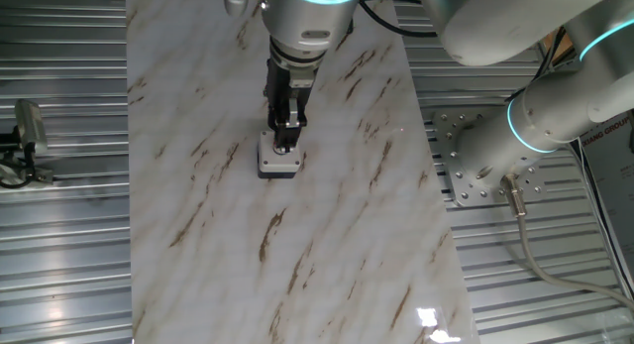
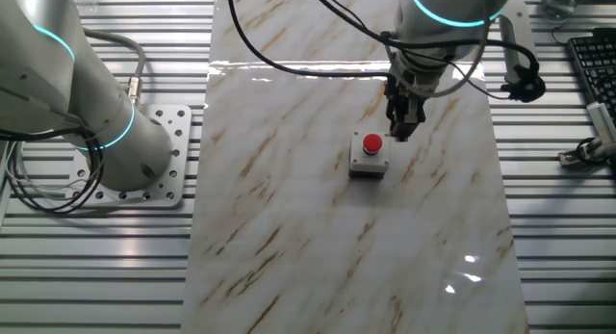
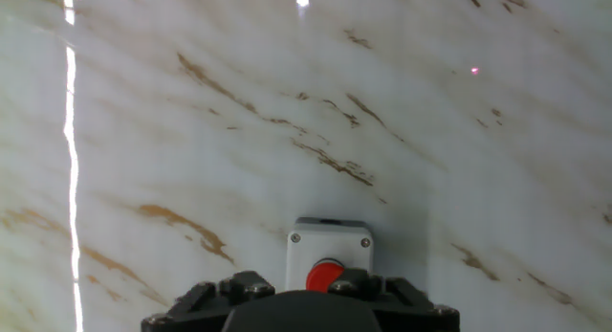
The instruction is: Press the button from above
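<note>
- Hand view shows the button (image 3: 326, 273) at 6 o'clock of the picture, its red cap partly hidden by the dark gripper body along the bottom edge, its square light-grey housing standing on the marble-patterned table (image 3: 287, 112).
- One fixed view has the gripper (image 1: 286, 143) pointing down, fingertips over the top of the button (image 1: 278, 164), whose red cap is hidden behind them; only the grey housing shows.
- The other fixed view puts the gripper (image 2: 402, 132) at about 1 o'clock of the button (image 2: 370, 152), the tips apart from the red cap, which is in plain sight.
- The tips do not touch the button: they are well above it.
- Finger spread: cannot tell; no view shows a gap or a meeting of the tips.
- The button sits near the middle of the table (image 2: 318, 247), well apart from the arm's bolted base plate (image 2: 164, 170) at 9 o'clock.
</note>
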`<act>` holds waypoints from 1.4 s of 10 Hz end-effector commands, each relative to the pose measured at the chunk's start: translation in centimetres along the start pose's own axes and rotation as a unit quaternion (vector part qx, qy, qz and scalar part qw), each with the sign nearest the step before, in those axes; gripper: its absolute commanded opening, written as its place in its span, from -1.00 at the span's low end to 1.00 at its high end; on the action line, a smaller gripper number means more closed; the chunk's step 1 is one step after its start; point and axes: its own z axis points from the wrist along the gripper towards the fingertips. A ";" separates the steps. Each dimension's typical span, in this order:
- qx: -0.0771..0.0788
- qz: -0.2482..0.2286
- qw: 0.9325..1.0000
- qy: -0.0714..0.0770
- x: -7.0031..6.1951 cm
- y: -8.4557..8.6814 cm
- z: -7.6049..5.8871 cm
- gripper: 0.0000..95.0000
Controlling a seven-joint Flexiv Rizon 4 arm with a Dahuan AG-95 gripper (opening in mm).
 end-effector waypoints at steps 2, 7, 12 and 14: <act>0.012 0.000 1.000 0.008 0.1 0.0 -0.1 -1.00; 0.012 0.002 1.000 0.010 0.1 0.0 -0.1 -1.00; 0.013 0.004 1.000 0.014 0.1 0.0 0.0 -1.00; 0.014 0.004 1.000 0.016 0.2 0.0 0.0 -1.00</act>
